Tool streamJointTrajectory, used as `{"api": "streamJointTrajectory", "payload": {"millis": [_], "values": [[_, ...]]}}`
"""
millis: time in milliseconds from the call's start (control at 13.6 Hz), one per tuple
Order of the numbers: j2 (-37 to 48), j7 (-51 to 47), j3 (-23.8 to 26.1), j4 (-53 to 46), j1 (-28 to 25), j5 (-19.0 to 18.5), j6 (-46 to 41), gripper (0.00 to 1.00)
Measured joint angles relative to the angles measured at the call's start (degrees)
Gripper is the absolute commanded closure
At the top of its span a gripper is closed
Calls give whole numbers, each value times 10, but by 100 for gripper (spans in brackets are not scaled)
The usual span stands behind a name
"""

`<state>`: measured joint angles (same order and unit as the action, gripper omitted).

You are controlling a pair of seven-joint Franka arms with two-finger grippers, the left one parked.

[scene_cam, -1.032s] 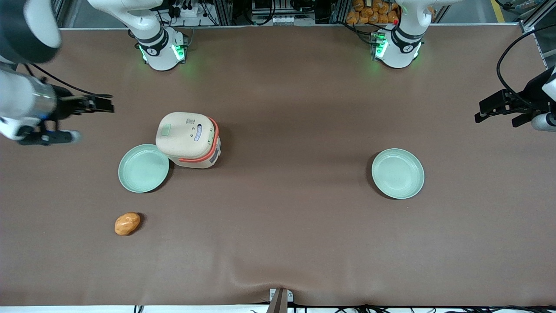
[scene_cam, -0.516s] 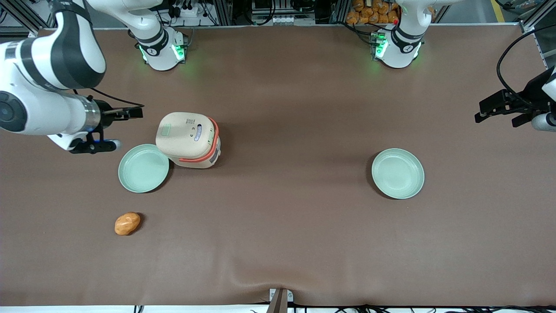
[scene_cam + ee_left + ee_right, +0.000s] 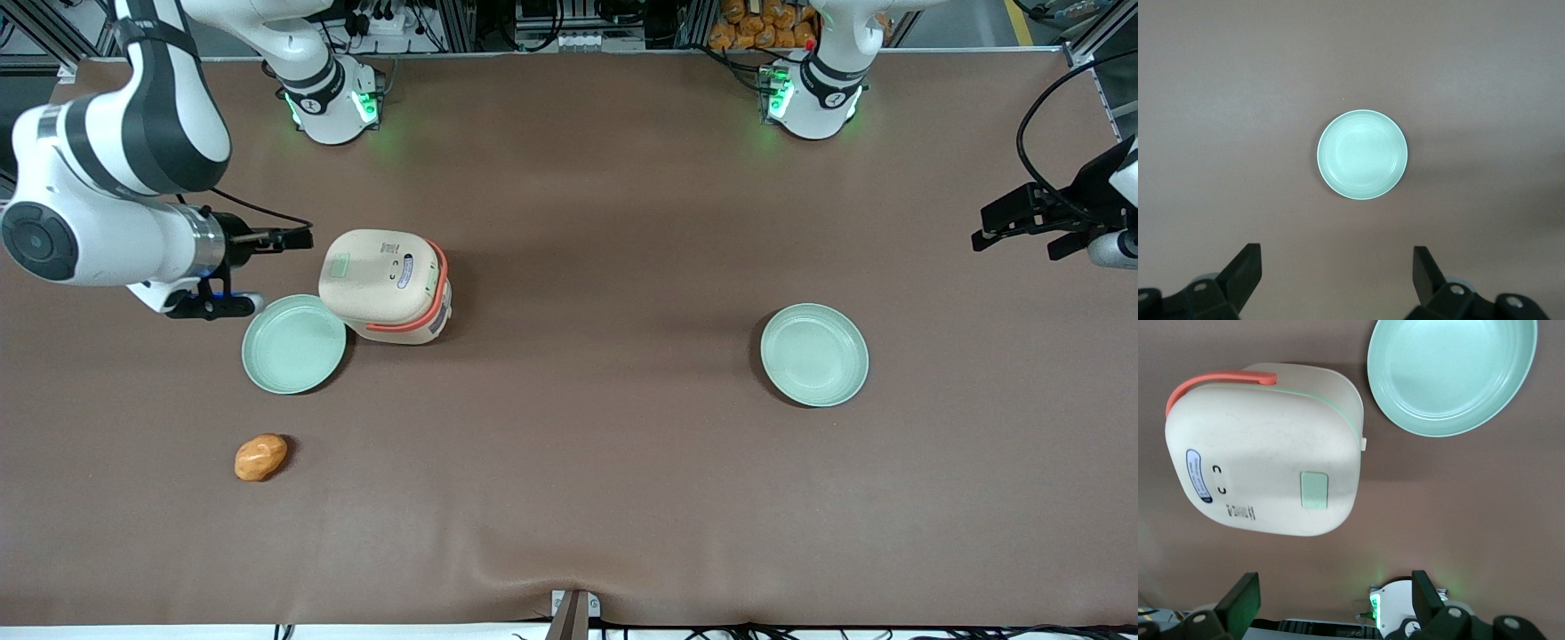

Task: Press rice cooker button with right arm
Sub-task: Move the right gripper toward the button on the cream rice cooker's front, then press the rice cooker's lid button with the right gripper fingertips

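Since the earlier frames the right arm (image 3: 107, 204) has swung in from the working arm's end of the surface (image 3: 587, 480), carrying its gripper (image 3: 298, 238) toward the rice cooker (image 3: 387, 286), which has not shifted. The gripper now hangs above the surface just beside the cooker, short of the lid's edge and not touching it. In the right wrist view the two jaws stand wide apart with nothing between them, the gripper (image 3: 1331, 600) looking down on the cooker (image 3: 1265, 453). The button (image 3: 340, 265) sits at the cooker's far edge, by the red handle; the small pale green squarish patch on the cream lid at the edge nearest the gripper is the steam vent, which shows plainly from the wrist camera, uncovered. A blue-and-white oval label (image 3: 406, 271) lies farther along the lid. A pale green plate (image 3: 293, 344) rests nearer the front camera, its rim touching or just beside the cooker's base. An orange bread roll (image 3: 260, 457) lies nearer the front camera still, well apart from the plate. A second green plate (image 3: 813, 355) sits toward the parked arm's end of the surface.
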<state>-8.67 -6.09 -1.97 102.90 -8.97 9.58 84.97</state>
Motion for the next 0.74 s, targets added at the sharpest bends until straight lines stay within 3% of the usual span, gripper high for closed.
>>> {"api": "streamJointTrajectory", "payload": {"millis": [74, 147, 442, 737], "values": [[-4, -9, 0, 1, -2, 2, 3, 0], [-9, -15, 0, 1, -3, 2, 7, 16], [-17, -22, 0, 1, -4, 3, 15, 97], [-33, -23, 0, 1, -11, 4, 27, 100]]}}
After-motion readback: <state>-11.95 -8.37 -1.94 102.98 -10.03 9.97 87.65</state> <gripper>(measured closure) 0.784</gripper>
